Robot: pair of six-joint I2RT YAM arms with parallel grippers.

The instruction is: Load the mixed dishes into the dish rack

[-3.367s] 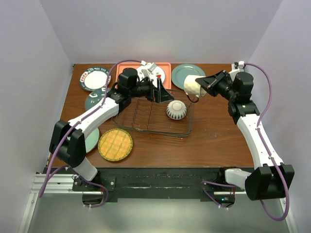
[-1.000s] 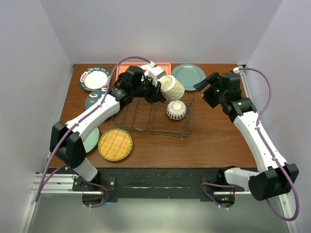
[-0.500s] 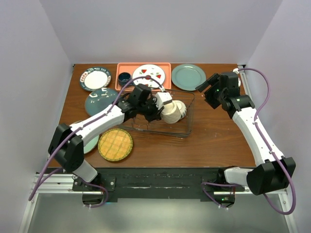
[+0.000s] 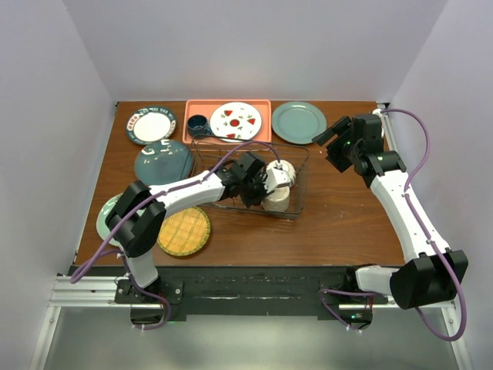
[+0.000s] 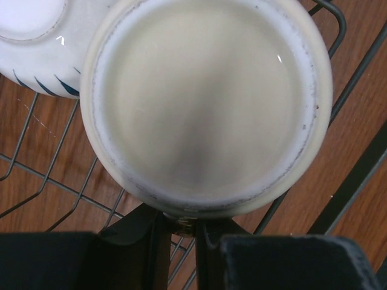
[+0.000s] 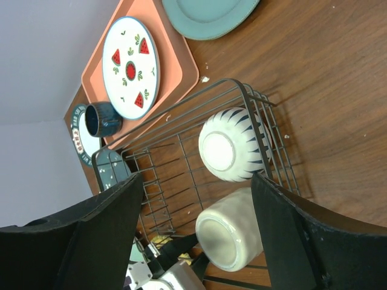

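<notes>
My left gripper (image 4: 264, 190) reaches into the dish rack (image 4: 299, 202) and is shut on the handle of a plain cream mug (image 4: 276, 197), held mouth-down at the rack's front right. In the left wrist view the mug's base (image 5: 205, 103) fills the frame, with the left gripper (image 5: 181, 225) pinching its handle. A ribbed bowl (image 4: 281, 171) lies upside down just behind it. My right gripper (image 4: 327, 140) hangs open and empty to the right of the rack. Dark teal (image 4: 163, 160), green-rimmed white (image 4: 151, 125), yellow woven (image 4: 185, 230) and pale green (image 4: 106, 217) plates lie at the left.
A salmon tray (image 4: 266, 108) at the back holds a fruit-marked plate (image 4: 236, 121) and a dark cup (image 4: 197, 123). A grey-green plate (image 4: 297, 122) lies beside it. The right wrist view looks down on the rack (image 6: 181, 130), the mug, the bowl and the tray (image 6: 181, 60).
My left arm has taken the cream mug from the right gripper and brought it down to the rack's front right, beside the ribbed bowl. The right arm has hardly moved.
</notes>
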